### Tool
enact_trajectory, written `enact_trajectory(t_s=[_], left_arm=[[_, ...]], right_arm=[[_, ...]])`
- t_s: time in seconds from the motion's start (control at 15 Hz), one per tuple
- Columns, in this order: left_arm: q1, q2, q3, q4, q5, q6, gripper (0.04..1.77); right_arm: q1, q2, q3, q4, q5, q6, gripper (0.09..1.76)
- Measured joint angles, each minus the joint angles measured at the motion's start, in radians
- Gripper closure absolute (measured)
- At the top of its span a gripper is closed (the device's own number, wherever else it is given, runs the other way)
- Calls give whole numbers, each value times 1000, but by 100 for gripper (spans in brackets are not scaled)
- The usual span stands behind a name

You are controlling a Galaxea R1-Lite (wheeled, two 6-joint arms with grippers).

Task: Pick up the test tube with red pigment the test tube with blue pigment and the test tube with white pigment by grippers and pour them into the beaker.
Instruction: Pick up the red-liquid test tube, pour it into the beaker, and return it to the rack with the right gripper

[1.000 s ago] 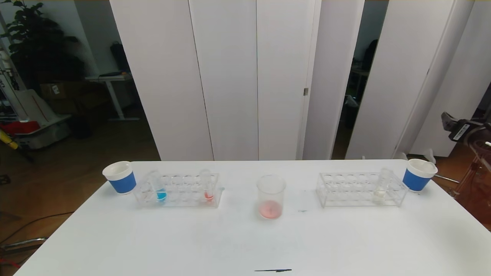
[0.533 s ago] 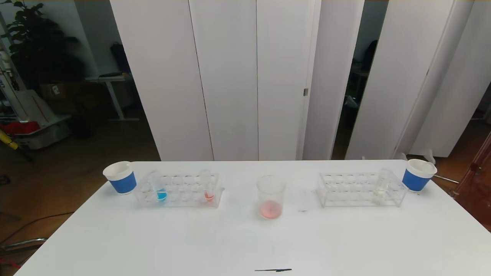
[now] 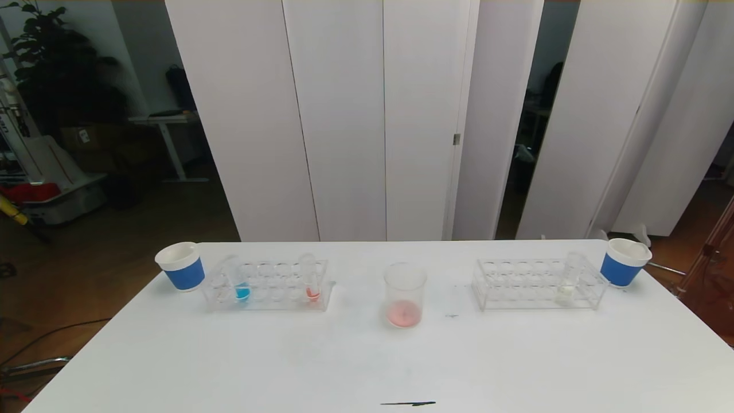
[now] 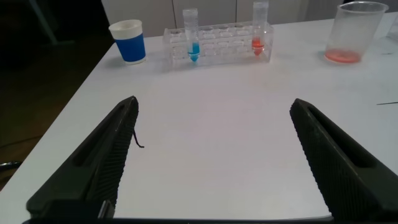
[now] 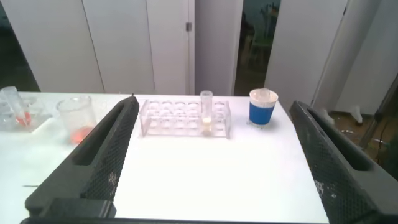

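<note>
right arm gone; beaker (image 3: 405, 295) unmoved.

You find no readable text, label, brand or number on anything here; the small pale tag on the brown cardboard box (image 3: 84, 135) at far left is illegible

Blue-pigment tube (image 3: 241, 282) and red-pigment tube (image 3: 311, 281) stand racked left of beaker (image 3: 405, 295); white-pigment tube (image 3: 567, 278) racked right.
</note>
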Motion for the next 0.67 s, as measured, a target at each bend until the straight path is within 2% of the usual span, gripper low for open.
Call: enact_trajectory(t_s=[0.13,0.33,0.67], left_arm=[[0,0,0,0,0,0,7],[0,0,0,0,0,0,7],[0,0,0,0,0,0,7]], right_arm=[[17,-129,157,35,-10,-7,12],[29,-226,310,49,-34,-19,12],[31,-261,362,32,-49,-30,12]])
